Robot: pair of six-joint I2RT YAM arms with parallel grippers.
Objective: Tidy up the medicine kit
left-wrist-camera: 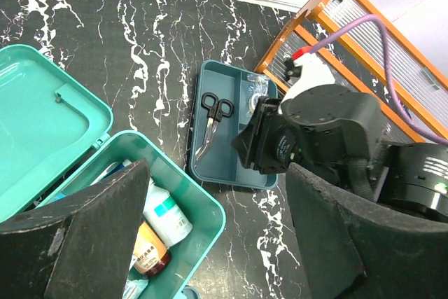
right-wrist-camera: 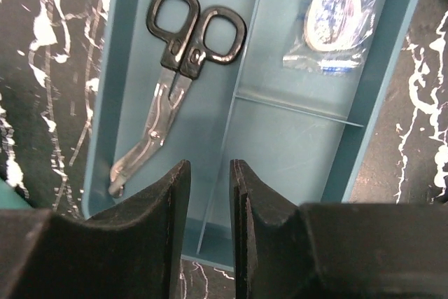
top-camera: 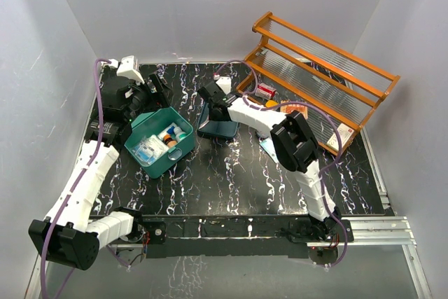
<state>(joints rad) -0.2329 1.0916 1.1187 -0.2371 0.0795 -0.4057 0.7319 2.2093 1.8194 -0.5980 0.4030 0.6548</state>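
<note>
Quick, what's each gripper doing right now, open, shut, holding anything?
Left gripper: wide open, holding nothing.
Right gripper: jaws slightly parted over the insert tray, gripping nothing.

— What's at the back right?
— An orange rack (top-camera: 318, 78) with ribbed clear shelves. It sits aslant on the black marbled table (top-camera: 231, 180).
— Anything on it?
— A small red-and-white box (top-camera: 265, 90), low down at its left end. Further right lies a flat pack (top-camera: 297, 110) with orange on it, perhaps a blister card; it's too small to tell.
— And around?
— White walls (top-camera: 175, 5) on three sides, and a metal rail (top-camera: 378, 229) at the near right edge.
</note>
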